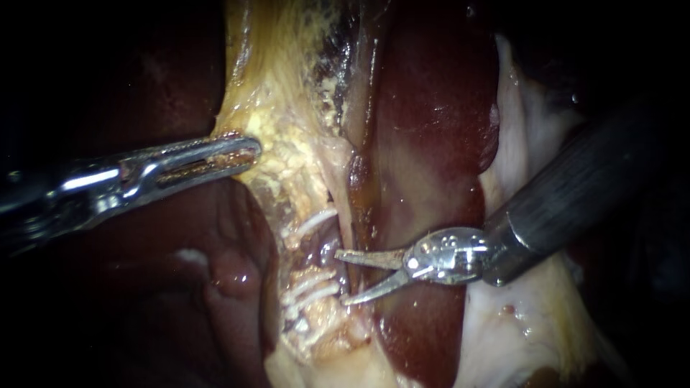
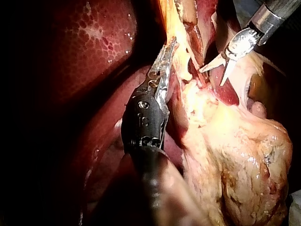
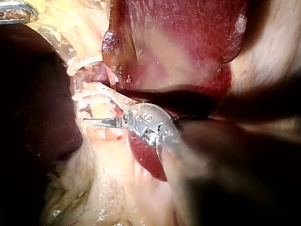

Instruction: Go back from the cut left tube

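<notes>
1. Across the field lies dark red liver (image 1: 424,144), with yellow tissue (image 1: 287,129) running down its middle.
2. Left instrument (image 1: 251,149) reaches in level from the left, its jaws pinching the yellow tissue's edge. Right instrument (image 1: 342,276) slants in from the right, its jaws spread just right of the clipped tube (image 1: 310,317).
3. Two instruments. White clips (image 1: 316,221): one above the tube's gap, about three below.

A dark red, glossy liver lobe (image 1: 431,108) is running down the middle of the endoscope view. A band of yellow, crumbly fatty tissue (image 1: 280,108) is lying just beside its left edge, and thin white clips (image 1: 316,221) are sitting across the band's lower part in two groups. A pale, whitish membrane (image 1: 528,136) is draping along the lobe's right side. In the left wrist view the fatty tissue (image 2: 235,155) is bulging into a lumpy mass.
</notes>
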Controlling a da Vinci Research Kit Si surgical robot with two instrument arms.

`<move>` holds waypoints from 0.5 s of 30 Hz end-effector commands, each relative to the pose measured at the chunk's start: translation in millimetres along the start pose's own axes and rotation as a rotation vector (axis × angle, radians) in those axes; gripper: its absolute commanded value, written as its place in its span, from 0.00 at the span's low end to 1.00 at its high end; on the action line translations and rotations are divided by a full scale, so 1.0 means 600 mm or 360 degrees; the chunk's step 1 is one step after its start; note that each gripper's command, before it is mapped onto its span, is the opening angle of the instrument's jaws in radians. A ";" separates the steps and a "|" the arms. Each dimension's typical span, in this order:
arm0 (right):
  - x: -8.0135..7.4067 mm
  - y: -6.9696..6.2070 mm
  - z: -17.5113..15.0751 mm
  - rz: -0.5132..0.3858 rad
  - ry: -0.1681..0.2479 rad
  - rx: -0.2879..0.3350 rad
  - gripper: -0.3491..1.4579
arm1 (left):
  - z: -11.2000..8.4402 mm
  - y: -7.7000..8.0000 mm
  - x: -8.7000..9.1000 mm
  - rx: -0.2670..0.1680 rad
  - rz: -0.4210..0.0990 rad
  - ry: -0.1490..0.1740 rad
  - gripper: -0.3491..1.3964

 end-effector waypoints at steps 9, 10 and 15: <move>0.0003 -0.0004 -0.0013 0.0002 0.0001 0.0007 0.71 | 0.0000 0.0000 0.0000 0.0000 0.0000 0.0000 0.00; 0.0006 -0.0004 -0.0023 0.0005 0.0002 0.0013 0.71 | 0.0000 0.0000 0.0001 0.0000 0.0000 0.0000 0.00; 0.0029 -0.0002 -0.0085 -0.0075 0.0012 -0.0047 0.77 | 0.0000 0.0000 0.0001 0.0000 0.0001 0.0000 0.00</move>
